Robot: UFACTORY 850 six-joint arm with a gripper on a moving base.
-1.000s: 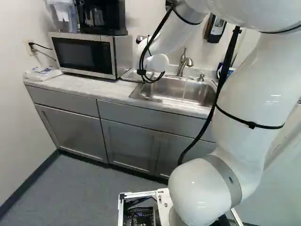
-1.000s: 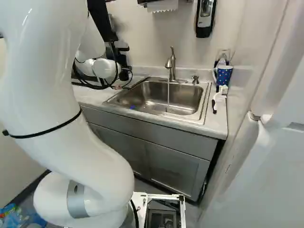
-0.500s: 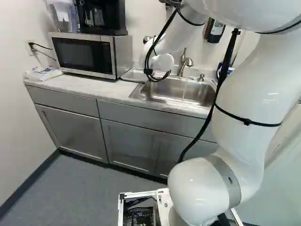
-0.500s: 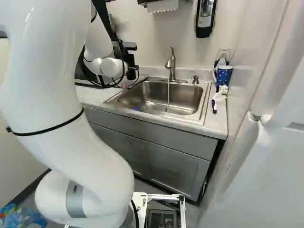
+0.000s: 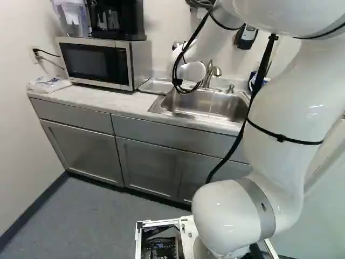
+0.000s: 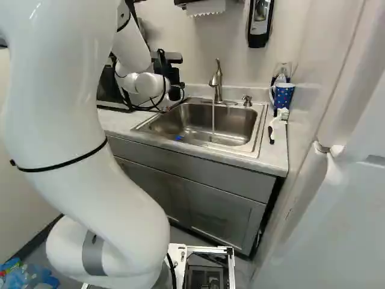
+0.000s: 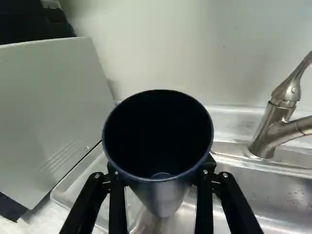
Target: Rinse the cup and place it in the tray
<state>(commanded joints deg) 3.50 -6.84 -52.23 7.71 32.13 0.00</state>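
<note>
End effector [image 6: 173, 73] grips cup [image 7: 158, 139]; open gap between rim [image 7: 158, 180] and faucet [image 7: 271, 130].

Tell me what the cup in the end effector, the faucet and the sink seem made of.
Cup: probably metal, satin, by the outside's grey sheen; the dark inside may be coated. Faucet: metal, likely brushed nickel, from its soft silvery highlights. Sink: looks like satin stainless steel, with broad, blurred reflections.

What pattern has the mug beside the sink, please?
The mug is blue with small multicoloured dots; the right base view shows it best.
</note>
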